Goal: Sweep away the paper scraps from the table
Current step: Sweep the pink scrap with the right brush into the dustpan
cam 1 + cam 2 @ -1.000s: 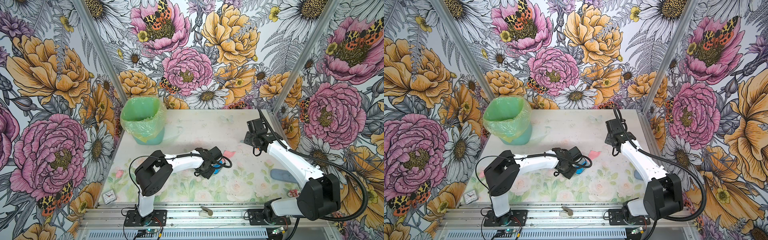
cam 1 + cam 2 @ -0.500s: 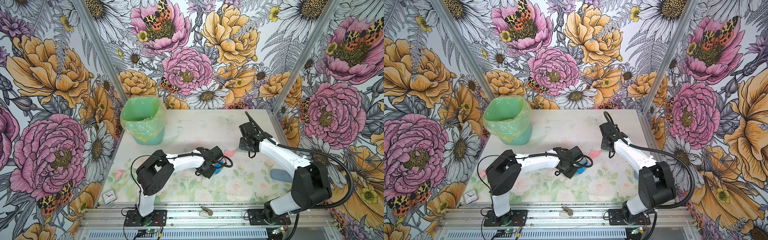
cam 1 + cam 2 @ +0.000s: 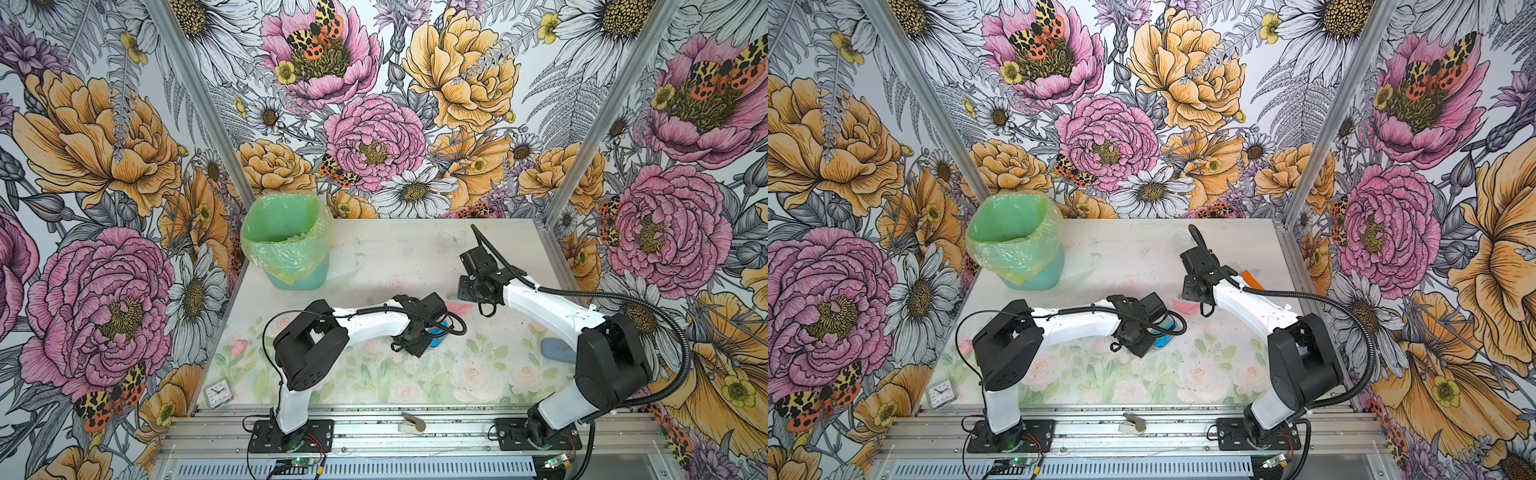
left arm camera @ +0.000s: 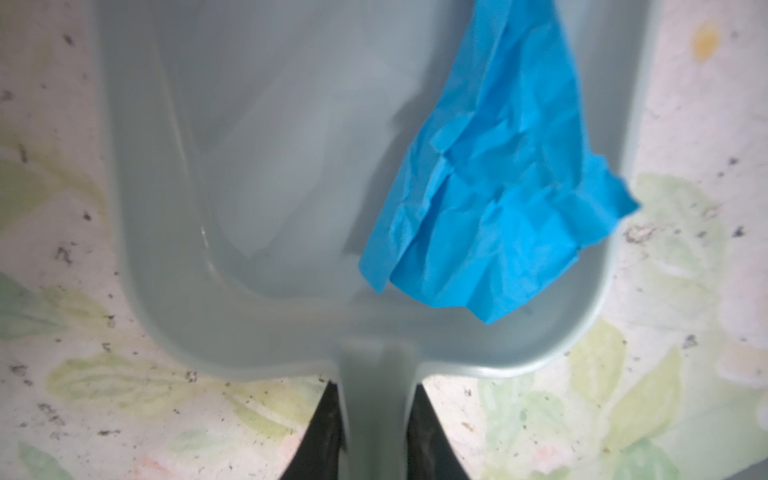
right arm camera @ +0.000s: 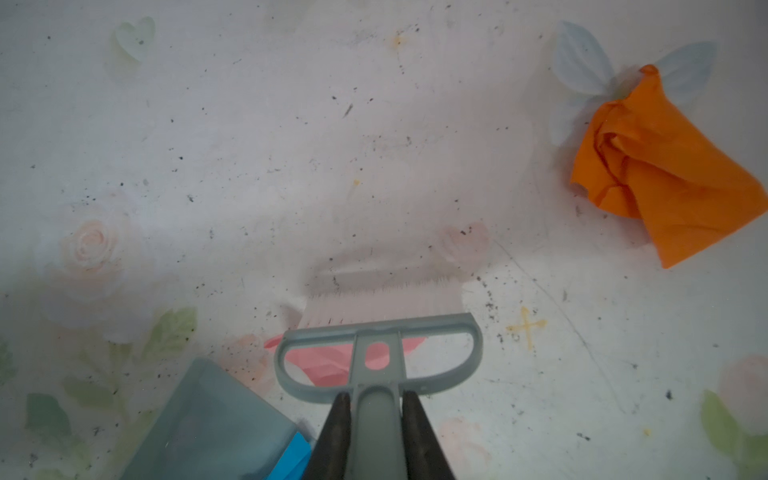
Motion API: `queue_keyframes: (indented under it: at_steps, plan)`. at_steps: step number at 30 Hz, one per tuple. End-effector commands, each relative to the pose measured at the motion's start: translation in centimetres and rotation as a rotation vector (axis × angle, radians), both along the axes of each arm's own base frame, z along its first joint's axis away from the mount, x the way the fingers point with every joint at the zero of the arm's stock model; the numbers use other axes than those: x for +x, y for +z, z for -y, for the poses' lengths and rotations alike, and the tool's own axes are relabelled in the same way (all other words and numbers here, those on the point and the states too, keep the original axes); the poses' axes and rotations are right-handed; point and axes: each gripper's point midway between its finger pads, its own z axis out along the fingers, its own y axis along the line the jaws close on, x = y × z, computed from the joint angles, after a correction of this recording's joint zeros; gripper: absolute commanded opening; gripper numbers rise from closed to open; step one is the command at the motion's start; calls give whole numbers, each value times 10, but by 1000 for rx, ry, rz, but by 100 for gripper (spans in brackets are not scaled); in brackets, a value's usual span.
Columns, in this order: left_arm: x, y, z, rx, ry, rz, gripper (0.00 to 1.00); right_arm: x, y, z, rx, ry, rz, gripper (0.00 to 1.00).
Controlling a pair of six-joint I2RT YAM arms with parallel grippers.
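My left gripper is shut on the handle of the grey-blue dustpan, which rests on the table near its middle. A crumpled blue paper scrap lies inside the pan and shows in both top views. My right gripper is shut on the brush handle, bristles down on the table. A pink scrap lies under the brush frame, just off the pan's lip. An orange scrap lies apart, beyond the right arm.
A bin lined with a green bag stands at the table's back left. A flat grey-blue object lies under the right arm near the right edge. A small clock sits at the front left corner, and a small pale item on the front rail.
The right arm has swung left with the brush, bringing it over the pink scrap close to the dustpan. The left arm and dustpan have stayed put.
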Motion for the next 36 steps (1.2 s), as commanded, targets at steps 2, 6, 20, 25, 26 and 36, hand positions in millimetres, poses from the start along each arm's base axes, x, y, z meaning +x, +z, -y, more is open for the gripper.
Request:
queue_keyframes:
  at_steps: [2,6,20,25,26,36]
  plan:
    - [0,-1,11,-16,-24,-8,5,-16,-3,-32,123,53,-58,0]
    - [0,-1,13,-20,-29,-11,5,-24,0,-38,160,54,-67,0]
    - [-2,-2,15,-19,-37,-10,4,25,70,26,116,-97,163,0]
    - [-2,-1,16,-22,-41,-8,4,20,65,51,41,-141,143,0]
    - [-2,0,17,-23,-41,-7,4,17,60,53,29,-144,129,0]
    - [-1,-1,18,-25,-43,-9,4,-11,7,32,36,-95,-22,0]
